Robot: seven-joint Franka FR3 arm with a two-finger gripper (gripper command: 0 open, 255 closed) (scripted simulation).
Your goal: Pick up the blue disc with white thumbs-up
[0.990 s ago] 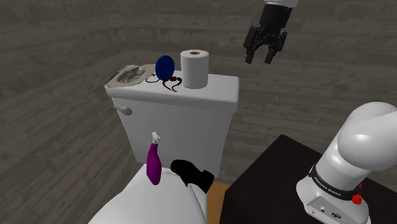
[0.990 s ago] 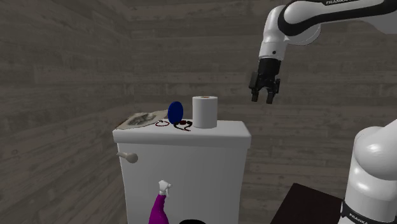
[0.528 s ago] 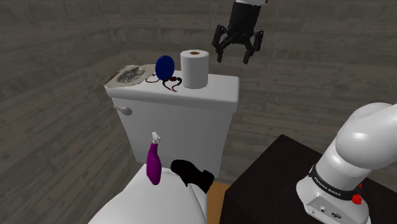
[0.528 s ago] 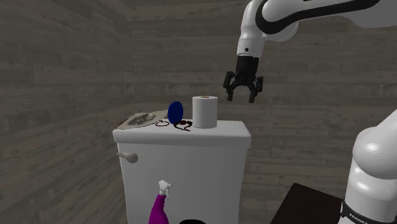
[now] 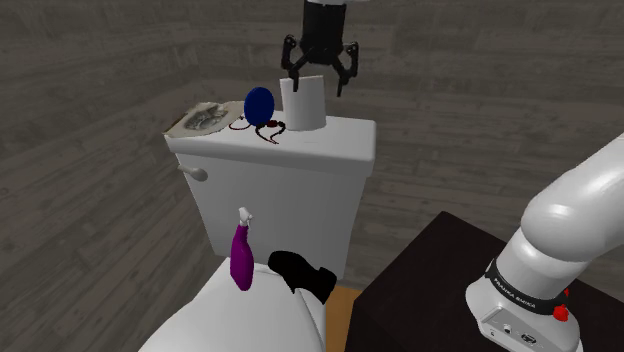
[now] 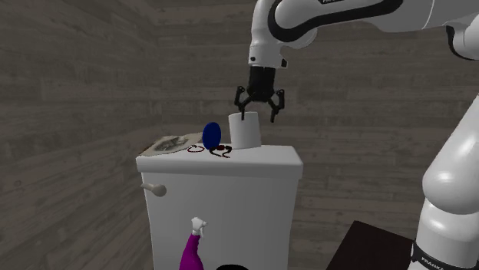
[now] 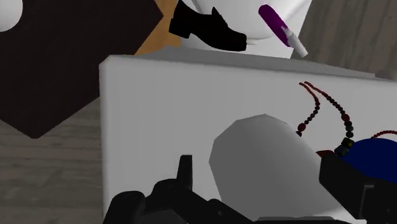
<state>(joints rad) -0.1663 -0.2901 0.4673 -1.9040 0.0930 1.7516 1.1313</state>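
The blue disc stands on edge on the white toilet tank lid, beside a dark red bead string. A white paper roll stands just to its right in the shoulder view. My gripper hangs open right above that roll, fingers spread either side of its top. From the second exterior view the gripper sits over the roll, with the disc a short way to its left. In the wrist view the roll lies between the fingers of the gripper; the disc is beyond one finger.
A grey patterned object lies at the lid's far end past the disc. Below the tank, a purple spray bottle and a black shoe rest on the toilet. My dark stand is at the lower right. Wooden walls close in behind.
The gripper has swung left across the shoulder view at about the same height, from beside the tank's right end to just above the paper roll. It stayed open. The paper roll has tilted; nothing else on the tank moved.
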